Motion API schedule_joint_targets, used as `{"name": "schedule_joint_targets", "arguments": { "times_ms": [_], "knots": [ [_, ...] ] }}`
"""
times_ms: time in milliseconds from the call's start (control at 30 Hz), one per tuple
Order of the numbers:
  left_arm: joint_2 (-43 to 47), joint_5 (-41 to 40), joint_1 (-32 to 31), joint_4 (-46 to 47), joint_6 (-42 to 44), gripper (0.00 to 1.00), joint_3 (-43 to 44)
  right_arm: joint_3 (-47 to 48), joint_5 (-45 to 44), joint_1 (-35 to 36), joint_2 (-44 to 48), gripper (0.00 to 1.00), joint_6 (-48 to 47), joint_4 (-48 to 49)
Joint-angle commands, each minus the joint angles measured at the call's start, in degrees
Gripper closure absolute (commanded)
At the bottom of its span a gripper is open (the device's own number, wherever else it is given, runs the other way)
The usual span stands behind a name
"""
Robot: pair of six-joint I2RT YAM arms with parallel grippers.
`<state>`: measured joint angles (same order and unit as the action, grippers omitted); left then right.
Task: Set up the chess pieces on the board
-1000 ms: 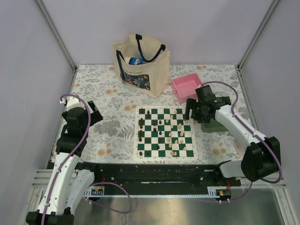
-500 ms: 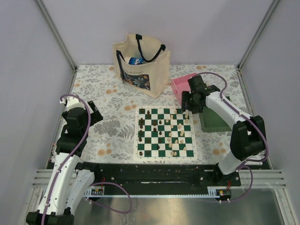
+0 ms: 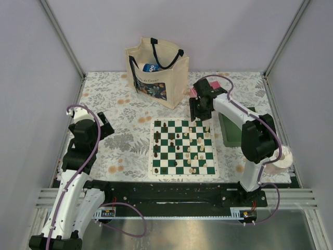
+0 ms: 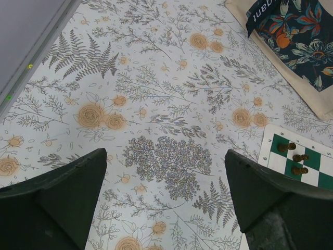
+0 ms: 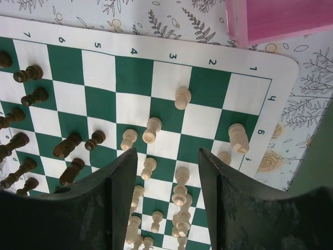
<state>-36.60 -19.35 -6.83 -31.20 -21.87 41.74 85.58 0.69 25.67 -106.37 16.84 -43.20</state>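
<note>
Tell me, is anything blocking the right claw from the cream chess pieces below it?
No, nothing visible is in the way. The right gripper hangs above the board with its jaws apart, and the cream chess pieces stand right beneath it in plain view, with only air between.

Right wrist view: the right tool (image 5: 166,156) blocked the lower squares of the board (image 5: 99,67). The frame chopped off the board's left side, and the pink tray (image 5: 281,21) was cut by the top edge. In the top view that tray sat mostly hidden behind the right arm (image 3: 231,110), which covered part of the green tray (image 3: 229,133) too. The chess pieces (image 3: 179,147) were way too small there to tell pawn from bishop. Something blue (image 3: 150,67) poked out of the tote bag (image 3: 156,83), couldn't tell what. Left wrist view only caught one board corner.
</note>
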Motion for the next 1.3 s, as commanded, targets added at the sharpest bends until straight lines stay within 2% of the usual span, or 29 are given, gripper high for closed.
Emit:
{"name": "schedule_joint_targets", "arguments": {
  "times_ms": [0, 200, 467, 767, 1267],
  "knots": [
    [-0.1, -0.6, 0.1, 1.6, 0.6, 0.01, 0.5, 3.0, 0.6, 2.0, -0.9, 0.42, -1.0, -1.1],
    [-0.1, -1.1, 0.1, 1.5, 0.6, 0.01, 0.5, 2.5, 0.1, 5.3, -1.6, 0.42, 0.2, -0.6],
    [-0.1, -1.2, 0.1, 1.4, 0.6, 0.01, 0.4, 1.1, -5.2, 5.8, -2.4, 0.43, 3.6, -1.0],
    [0.1, -1.2, 0.1, 1.4, 0.6, 0.01, 0.3, 0.6, -5.3, 5.8, -4.4, 0.44, 5.1, 0.4],
    [0.1, -1.1, 0.1, 1.3, 0.4, 0.01, 0.2, 0.6, -5.3, 5.7, -8.1, 0.52, 6.2, 2.6]
  ]
}}
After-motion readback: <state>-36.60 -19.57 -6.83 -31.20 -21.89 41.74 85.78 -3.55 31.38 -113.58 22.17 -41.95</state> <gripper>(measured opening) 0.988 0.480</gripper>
